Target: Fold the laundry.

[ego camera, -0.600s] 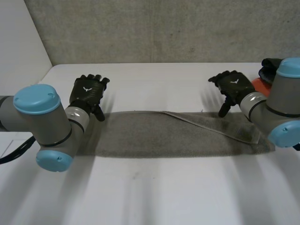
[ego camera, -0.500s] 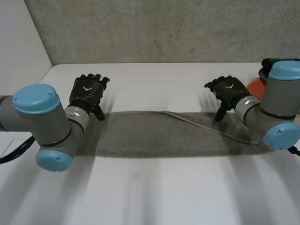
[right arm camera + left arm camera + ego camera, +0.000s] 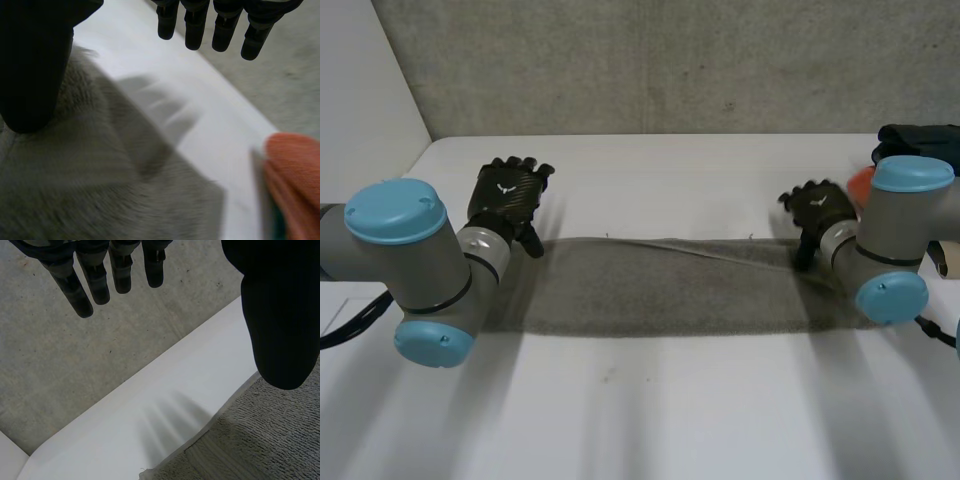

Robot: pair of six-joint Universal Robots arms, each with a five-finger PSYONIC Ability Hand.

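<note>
Head view: the grey towel (image 3: 660, 285) lies flat across the middle of the frame on the white worktop (image 3: 650, 400). The left hand (image 3: 507, 200) hovers at centre left, by the towel's far left corner. The right hand (image 3: 817, 212) is at centre right, at the towel's far edge, with an orange cloth (image 3: 861, 180) just behind it.

Left wrist view: its fingers (image 3: 85, 287) are straight and spread, pinching nothing, and the towel lies below the thumb.

Right wrist view: its fingers (image 3: 195, 27) are straight and spread, holding nothing. The towel lies under the palm, the orange cloth beside its end.
</note>
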